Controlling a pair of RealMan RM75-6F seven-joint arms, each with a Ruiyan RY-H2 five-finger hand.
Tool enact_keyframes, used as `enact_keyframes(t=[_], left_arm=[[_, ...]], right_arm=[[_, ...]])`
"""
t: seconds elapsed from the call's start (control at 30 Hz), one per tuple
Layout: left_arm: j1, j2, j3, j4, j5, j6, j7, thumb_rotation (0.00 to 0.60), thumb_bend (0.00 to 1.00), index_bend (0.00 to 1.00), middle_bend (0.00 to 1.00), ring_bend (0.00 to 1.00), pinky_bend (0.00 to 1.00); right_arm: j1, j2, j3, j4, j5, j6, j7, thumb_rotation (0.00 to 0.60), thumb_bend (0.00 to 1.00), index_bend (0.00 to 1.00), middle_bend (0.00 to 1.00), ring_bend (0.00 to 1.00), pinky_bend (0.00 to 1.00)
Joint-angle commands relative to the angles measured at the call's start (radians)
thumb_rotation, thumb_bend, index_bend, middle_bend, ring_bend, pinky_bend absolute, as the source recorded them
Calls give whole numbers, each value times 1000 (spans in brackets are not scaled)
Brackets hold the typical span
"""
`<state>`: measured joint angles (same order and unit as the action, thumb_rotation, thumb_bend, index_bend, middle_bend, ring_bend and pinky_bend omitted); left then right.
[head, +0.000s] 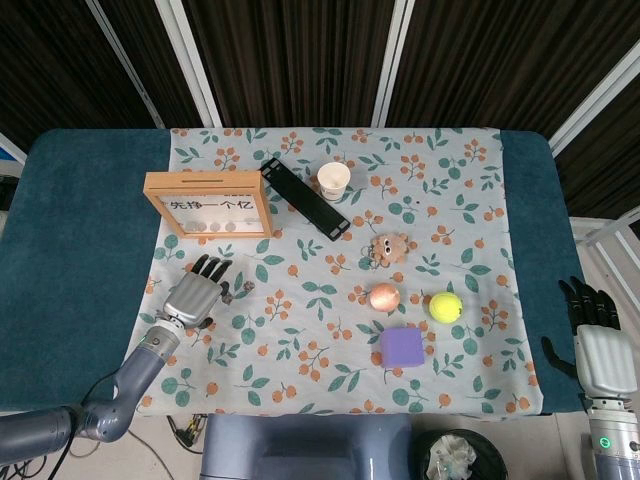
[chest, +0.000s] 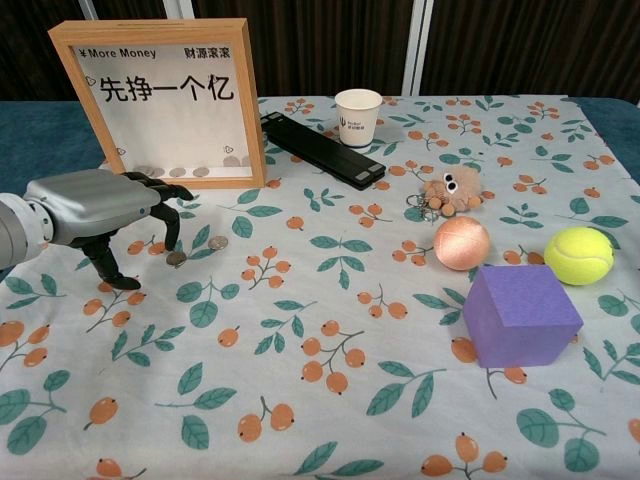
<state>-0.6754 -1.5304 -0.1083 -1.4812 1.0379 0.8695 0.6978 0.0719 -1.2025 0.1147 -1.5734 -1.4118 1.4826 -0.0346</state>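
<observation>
My left hand (head: 195, 290) (chest: 100, 210) hovers over the floral cloth just in front of the wooden coin frame (head: 208, 205) (chest: 165, 100), fingers spread and curved downward, holding nothing. Two coins (chest: 177, 258) (head: 228, 297) lie on the cloth just right of its fingertips, one almost under them. I cannot tell whether a fingertip touches it. My right hand (head: 597, 340) stays off the table's right edge with its fingers apart and empty. It shows only in the head view.
A black bar (head: 305, 198) (chest: 322, 150) and a paper cup (head: 334, 180) (chest: 358, 117) stand behind. To the right are a plush toy (head: 388, 248) (chest: 448, 192), pink ball (head: 384, 297) (chest: 461, 243), tennis ball (head: 445, 306) (chest: 579, 255) and purple cube (head: 402, 347) (chest: 520, 315).
</observation>
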Motion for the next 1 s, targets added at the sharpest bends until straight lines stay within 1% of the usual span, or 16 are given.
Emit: enact_keyframes(t=[0.03,0.2,0.3,1.0], left_arm=[[-13,-1,1,-3,-15,-2,12,600,233,414,0,0,0],[-32,-3,11,-6,-41,-5,37,600,313,414,0,0,0],[-39,-9,12,-2,-44,4,40,600,337,408,0,0,0],[-58,-31,50,28,-61,32,41,600,338,371,0,0,0]], right_arm=[[0,0,0,0,0,0,2,600,388,0,0,0,0],[1,-3,0,2,2,-3,0,600,388,0,0,0,0],[1,-5,0,2,2,-3,-2,600,388,0,0,0,0],[-1,-6,4,3,9,0,-6,600,388,0,0,0,0]])
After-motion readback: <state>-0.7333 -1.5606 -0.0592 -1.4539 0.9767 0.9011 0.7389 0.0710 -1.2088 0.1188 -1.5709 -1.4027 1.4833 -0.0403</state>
